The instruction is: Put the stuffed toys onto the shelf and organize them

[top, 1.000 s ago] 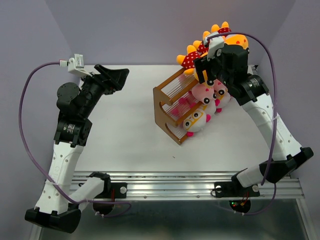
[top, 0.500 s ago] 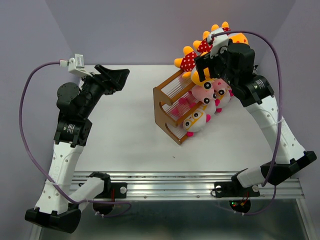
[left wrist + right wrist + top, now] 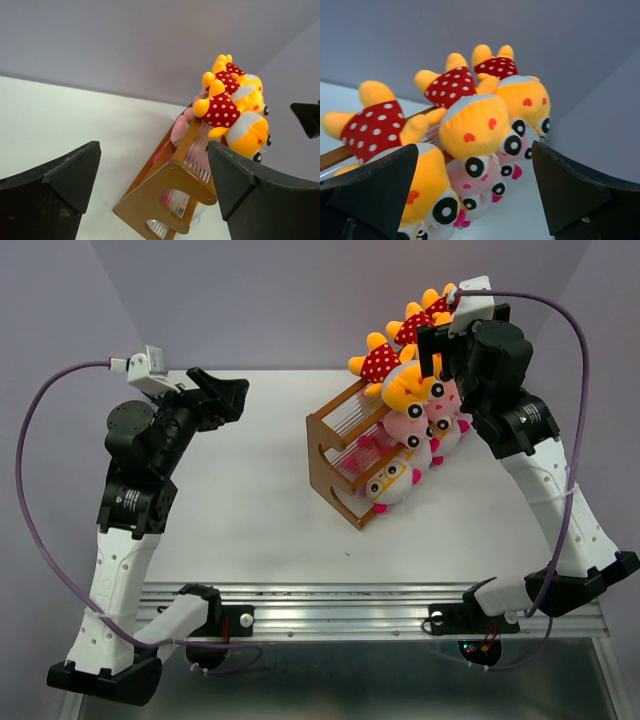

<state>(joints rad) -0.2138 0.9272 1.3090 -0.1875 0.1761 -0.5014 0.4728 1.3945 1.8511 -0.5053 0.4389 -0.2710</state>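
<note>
Right wrist cam: right pincer [image 3: 473,147] wide open, empty, by stuffed toys [image 3: 475,125] on shelf [image 3: 172,177]. Left pincer [image 3: 153,145] same. Toys prob soft, light; I'd pinch mid-body.

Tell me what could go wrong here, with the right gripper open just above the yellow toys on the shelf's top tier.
1. The yellow toys lie with their heads hanging past the top rail of the shelf, so they look likely to slide off.
2. The right gripper is close above them, and a careless move could knock one down onto the pink toys below.
</note>
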